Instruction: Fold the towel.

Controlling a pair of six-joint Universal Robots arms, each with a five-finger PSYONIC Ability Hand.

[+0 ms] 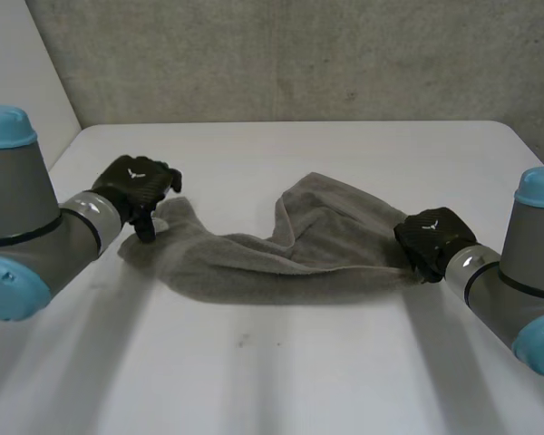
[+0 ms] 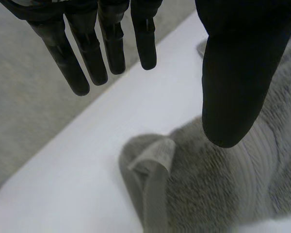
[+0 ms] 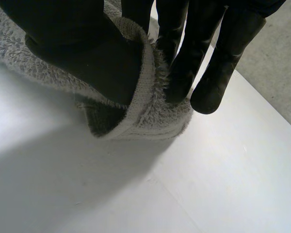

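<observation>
A grey towel (image 1: 272, 258) lies bunched in a long band across the white table (image 1: 272, 362). My left hand (image 1: 138, 186) hovers just above the towel's left end, fingers (image 2: 82, 63) straight and spread from the thumb (image 2: 233, 87), holding nothing. Below it lies the towel's corner with a white label (image 2: 157, 153). My right hand (image 1: 429, 237) is at the towel's right end. Its thumb (image 3: 87, 53) and fingers (image 3: 194, 63) pinch a folded edge of the towel (image 3: 145, 107) between them.
A concrete wall (image 1: 299, 54) rises behind the table's far edge. In the left wrist view, the grey wall (image 2: 34, 107) lies past the table's edge beyond the fingertips. Bare table surface stretches in front of the towel.
</observation>
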